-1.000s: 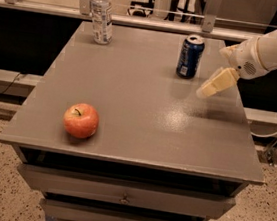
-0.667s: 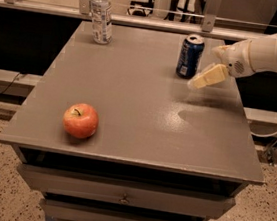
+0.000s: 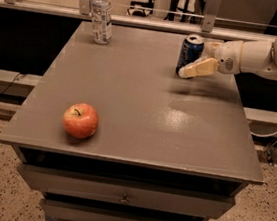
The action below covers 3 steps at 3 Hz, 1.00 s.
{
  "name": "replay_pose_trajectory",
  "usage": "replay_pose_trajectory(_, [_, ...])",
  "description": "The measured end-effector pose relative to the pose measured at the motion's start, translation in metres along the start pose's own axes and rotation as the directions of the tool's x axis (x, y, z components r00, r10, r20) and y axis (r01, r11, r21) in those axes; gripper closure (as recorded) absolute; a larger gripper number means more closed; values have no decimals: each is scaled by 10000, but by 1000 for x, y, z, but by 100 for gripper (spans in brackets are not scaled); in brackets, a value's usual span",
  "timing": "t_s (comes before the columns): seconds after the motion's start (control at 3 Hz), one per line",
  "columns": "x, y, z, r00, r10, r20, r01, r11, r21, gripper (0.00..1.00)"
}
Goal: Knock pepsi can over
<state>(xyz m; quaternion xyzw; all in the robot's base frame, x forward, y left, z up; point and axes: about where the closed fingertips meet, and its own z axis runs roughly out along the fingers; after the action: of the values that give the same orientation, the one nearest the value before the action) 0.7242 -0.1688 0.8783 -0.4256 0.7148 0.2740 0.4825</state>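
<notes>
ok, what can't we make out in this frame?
Camera view:
- contact: the hand sits at the pepsi can's lower right, overlapping it; touching or not is unclear.
- can's lower right side: hidden by the hand.
- arm: cut off by the right edge.
- water bottle label: too small to read.

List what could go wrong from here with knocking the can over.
The gripper sits low beside the can, near its base, so a push may slide the can along upright instead of tipping it. The can stands near the back edge of the table; once down, it might roll off.
</notes>
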Motion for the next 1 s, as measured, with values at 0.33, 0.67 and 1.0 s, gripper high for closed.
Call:
replay_pose_trajectory(0.33, [-16, 12, 3, 9951, 127, 977, -73, 9984, -557, 0])
replay_pose_trajectory(0.67, [-30, 37, 3, 9860, 354, 1631, -138, 9912, -1316, 0])
replay_pose_trajectory(1.0, [-35, 72, 6, 9789, 697, 1922, -257, 9747, -2222, 0])
